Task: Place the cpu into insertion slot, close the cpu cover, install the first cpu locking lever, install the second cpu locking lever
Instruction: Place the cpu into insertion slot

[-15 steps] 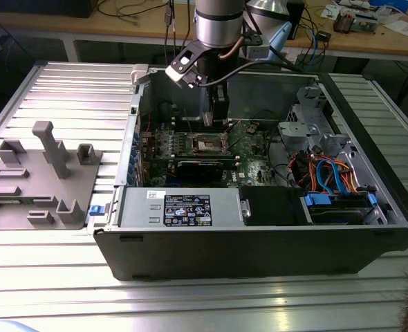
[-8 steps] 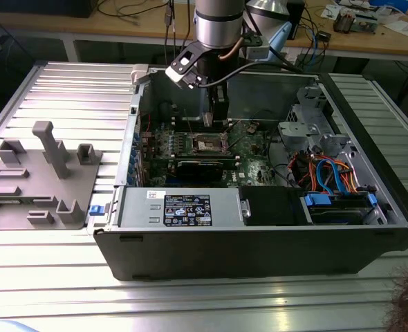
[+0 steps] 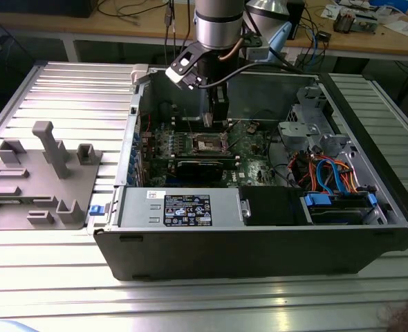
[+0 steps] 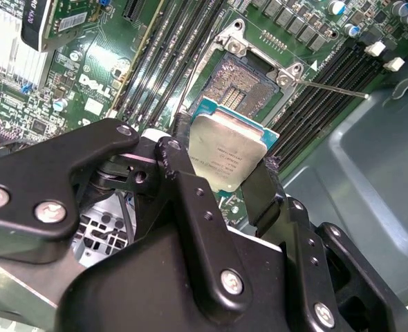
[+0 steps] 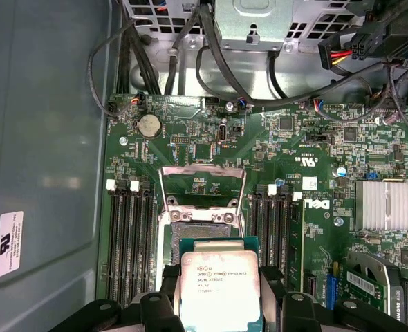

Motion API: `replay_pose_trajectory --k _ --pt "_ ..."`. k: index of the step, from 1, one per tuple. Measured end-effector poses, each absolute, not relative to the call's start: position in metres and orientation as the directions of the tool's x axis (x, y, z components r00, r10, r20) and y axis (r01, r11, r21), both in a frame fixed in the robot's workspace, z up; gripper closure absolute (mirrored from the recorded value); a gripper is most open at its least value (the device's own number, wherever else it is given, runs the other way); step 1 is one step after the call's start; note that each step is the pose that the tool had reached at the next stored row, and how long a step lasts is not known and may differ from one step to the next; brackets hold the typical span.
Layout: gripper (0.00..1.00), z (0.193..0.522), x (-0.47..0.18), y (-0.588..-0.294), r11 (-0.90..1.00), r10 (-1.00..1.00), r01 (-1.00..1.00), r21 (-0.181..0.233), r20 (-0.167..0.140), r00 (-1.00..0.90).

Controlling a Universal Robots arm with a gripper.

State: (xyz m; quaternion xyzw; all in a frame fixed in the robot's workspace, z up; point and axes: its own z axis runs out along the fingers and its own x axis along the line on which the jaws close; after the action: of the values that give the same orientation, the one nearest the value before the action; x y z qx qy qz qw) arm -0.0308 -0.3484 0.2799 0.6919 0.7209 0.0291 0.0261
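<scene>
The black two-finger gripper (image 4: 223,158) pinches the small silver-topped square cpu (image 5: 220,287) by its edges, just above the dark-centred insertion slot (image 5: 198,232). The thin silvery cpu cover (image 5: 202,169) stands raised. I reckon a tilted, off-centre descent could bend pins.

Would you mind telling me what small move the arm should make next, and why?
Probably ease the cpu across until it sits squarely over the insertion slot before lowering. The gripper is shut on the cpu, the slot's centre shows bare beyond it, and the cpu cover stands open.
</scene>
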Motion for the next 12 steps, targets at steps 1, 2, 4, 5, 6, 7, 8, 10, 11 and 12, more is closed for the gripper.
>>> replay_pose_trajectory --k 1,2,4,5,6,7,8,10,11,12 --pt "0.46 0.2797 -0.0308 -0.3484 0.041 0.999 0.996 0.078 0.003 -0.041" --pt "0.46 0.2795 -0.0308 -0.3484 0.041 0.999 0.996 0.078 0.003 -0.041" --pt "0.46 0.2792 -0.0308 -0.3484 0.041 0.999 0.996 0.078 0.003 -0.041" --pt "0.46 0.2791 -0.0308 -0.3484 0.041 0.999 0.996 0.078 0.003 -0.041" --pt "0.46 0.279 -0.0308 -0.3484 0.041 0.999 0.996 0.078 0.003 -0.041" --pt "0.46 0.2789 -0.0308 -0.3484 0.041 0.999 0.996 0.078 0.003 -0.041" --pt "0.46 0.2789 -0.0308 -0.3485 0.041 0.999 0.996 0.078 0.003 -0.041" --pt "0.46 0.2768 -0.0308 -0.3484 0.041 0.999 0.996 0.078 0.003 -0.041" --pt "0.46 0.2767 -0.0308 -0.3484 0.041 0.999 0.996 0.078 0.003 -0.041" --pt "0.46 0.2765 -0.0308 -0.3484 0.041 0.999 0.996 0.078 0.003 -0.041"
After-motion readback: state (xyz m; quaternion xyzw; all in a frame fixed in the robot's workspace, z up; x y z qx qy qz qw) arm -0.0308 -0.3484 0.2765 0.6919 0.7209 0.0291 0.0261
